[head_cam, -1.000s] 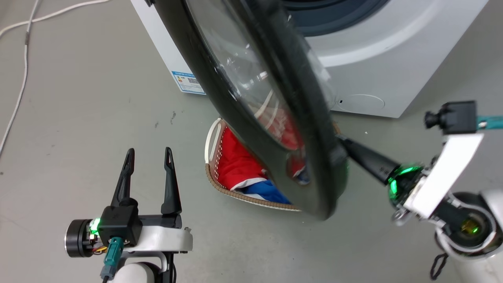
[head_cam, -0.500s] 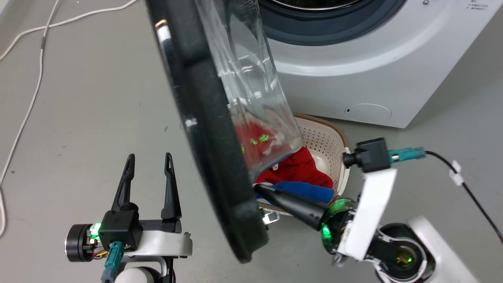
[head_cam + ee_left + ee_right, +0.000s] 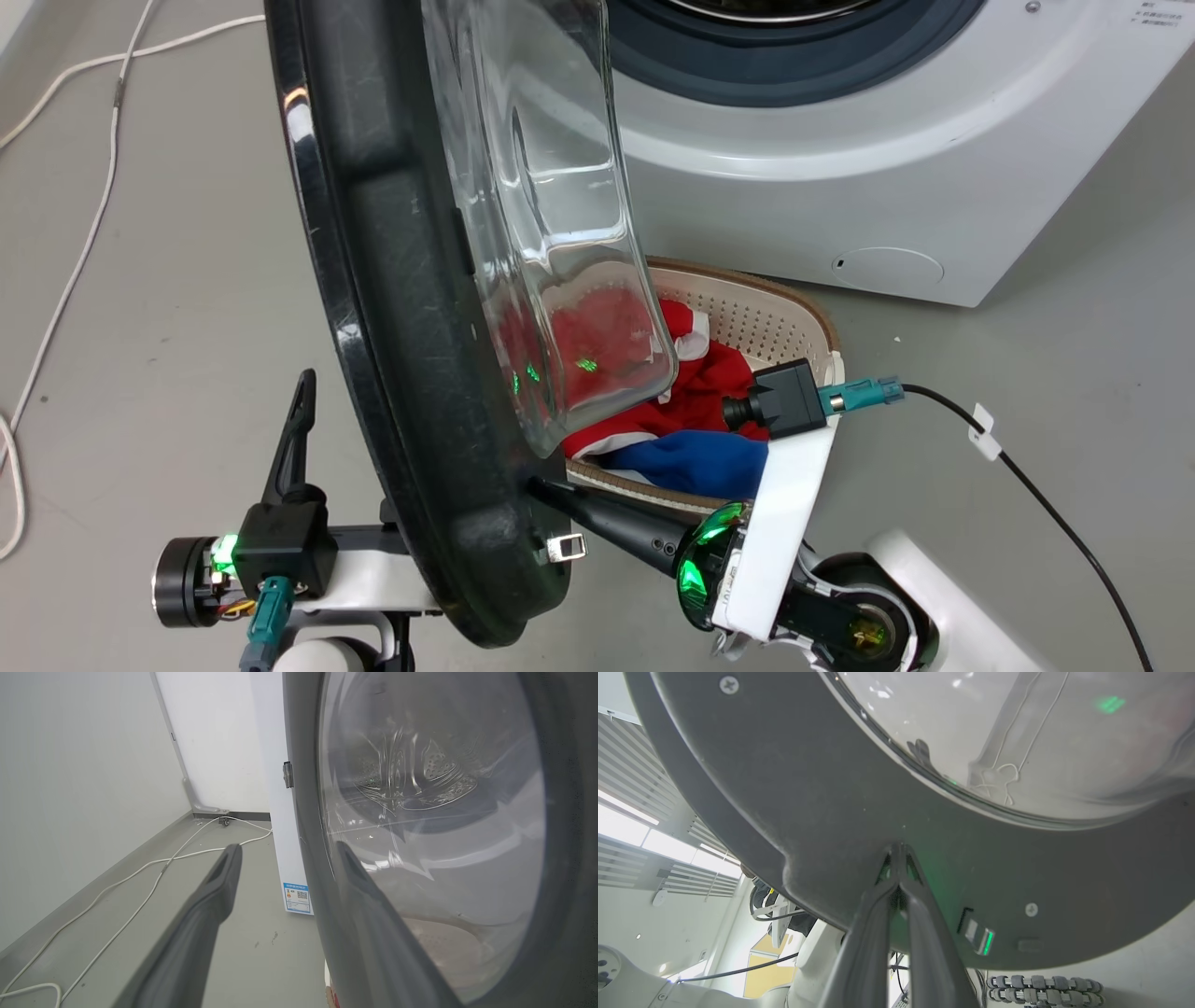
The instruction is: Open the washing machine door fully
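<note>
Within the last second the large round glossy black washing machine door with its bulging clear glass bowl had swung well away from the mouth of the white boxy front-loading washing machine. It now stood nearly edge-on in the head view. The camera had shifted too, so part of that apparent travel was not the door's own.

The right end effector had followed the door across. Its two dark fingers were pressed together with nothing between them, the tips against the door's inner rim just beside the small metal latch. The white perforated laundry basket of red and blue clothes lay just behind that end effector.

The left end effector waited with its fingers spread and empty, and the door's outer face had come right up against its inner finger. By my judgement the door was mostly open but not fully, and further pushing risked crowding that idle left end effector.
</note>
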Available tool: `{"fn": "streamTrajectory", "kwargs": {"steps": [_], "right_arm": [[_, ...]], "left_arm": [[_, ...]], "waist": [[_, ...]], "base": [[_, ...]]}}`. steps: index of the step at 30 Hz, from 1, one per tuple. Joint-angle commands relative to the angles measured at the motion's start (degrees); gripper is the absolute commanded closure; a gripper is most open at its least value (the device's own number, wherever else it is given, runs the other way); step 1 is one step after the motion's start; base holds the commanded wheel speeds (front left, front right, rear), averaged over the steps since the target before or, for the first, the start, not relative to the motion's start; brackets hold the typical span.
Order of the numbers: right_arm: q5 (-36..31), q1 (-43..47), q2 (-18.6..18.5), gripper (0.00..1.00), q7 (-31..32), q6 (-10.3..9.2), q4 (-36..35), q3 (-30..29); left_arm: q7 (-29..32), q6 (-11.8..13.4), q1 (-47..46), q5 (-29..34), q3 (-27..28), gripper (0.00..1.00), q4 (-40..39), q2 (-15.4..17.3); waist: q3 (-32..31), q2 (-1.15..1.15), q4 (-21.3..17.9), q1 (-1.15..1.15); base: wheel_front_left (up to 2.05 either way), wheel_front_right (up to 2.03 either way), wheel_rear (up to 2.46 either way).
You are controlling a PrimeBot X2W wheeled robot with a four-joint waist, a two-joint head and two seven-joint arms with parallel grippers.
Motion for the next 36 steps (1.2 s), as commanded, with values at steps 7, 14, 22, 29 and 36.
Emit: {"fn": "streamTrajectory", "kwargs": {"steps": [7, 14, 22, 29, 36], "right_arm": [[-0.98, 1.34, -2.04, 0.00, -9.89, 0.16, -1.00, -1.44], [-10.27, 2.64, -7.26, 0.00, -26.50, 0.16, -2.61, -5.02], [-33.41, 5.28, -7.99, 0.00, -40.30, 0.16, 3.45, -17.28], [-62.34, 13.08, 0.51, 0.00, -40.36, 0.09, -4.02, -36.91], [-75.28, 19.98, 4.58, 0.00, -40.38, 0.09, -6.90, -43.31]], "left_arm": [[-0.16, -0.19, 1.87, 0.47, 0.82, 0.00, 0.76, -0.04], [-0.16, -0.66, 4.33, 1.07, 2.23, 0.00, 0.91, -0.04], [-0.16, -1.42, 7.16, 1.66, 4.10, 0.00, 1.04, 0.51], [-0.16, -2.22, 8.98, 1.99, 4.73, 0.00, 0.81, 0.70], [-0.16, -2.92, 10.17, 2.23, 4.85, 0.00, 0.95, 0.89]], "waist": [[-3.12, 0.00, -1.21, 0.00], [-7.25, 0.00, -3.65, 0.00], [-10.99, 0.00, -5.94, 0.00], [-13.28, 0.00, -6.94, 0.00], [-14.80, 0.00, -7.54, 0.00]], "base": [[0.00, 0.00, 0.00], [0.00, 0.00, 0.00], [0.00, 0.00, 0.00], [0.00, 0.00, 0.00], [0.00, 0.00, 0.00]]}}
